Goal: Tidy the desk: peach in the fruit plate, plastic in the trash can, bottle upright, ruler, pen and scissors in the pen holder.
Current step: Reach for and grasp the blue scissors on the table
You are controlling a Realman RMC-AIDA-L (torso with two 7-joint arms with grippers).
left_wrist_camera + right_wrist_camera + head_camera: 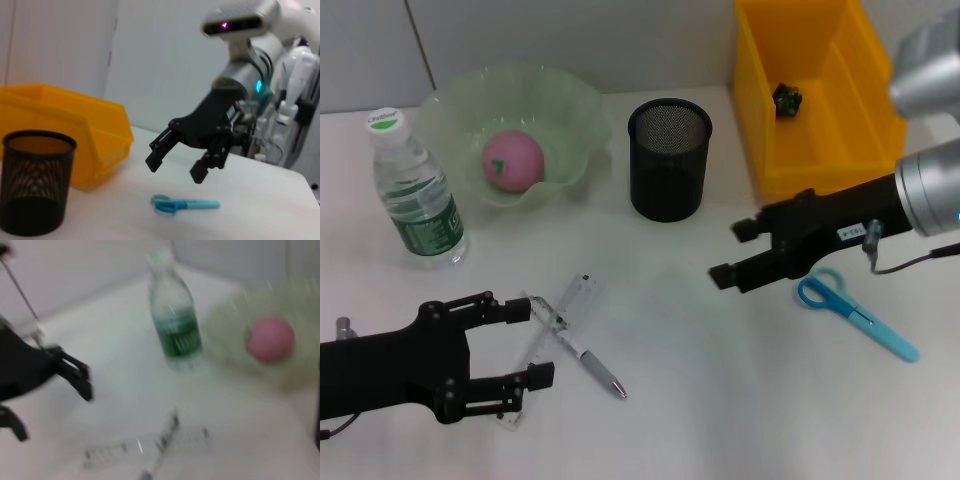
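Note:
My left gripper (525, 345) is open low over the desk (720, 400), its fingers above the transparent ruler (572, 303). A grey-white pen (590, 362) lies across the ruler. My right gripper (732, 253) hovers open just left of the blue scissors (855, 310), which lie flat. The left wrist view shows that right gripper (177, 165) above the scissors (182, 204). The peach (513, 160) sits in the fruit plate (575, 110). The bottle (415, 190) stands upright. The pen holder (668, 160) is empty. A small dark crumpled piece (787, 98) lies in the trash can (820, 150).
The trash can stands just behind my right arm, and the pen holder is between it and the fruit plate. The right wrist view shows the bottle (175, 320), peach (270, 338), ruler (145, 445) and my left gripper (50, 405).

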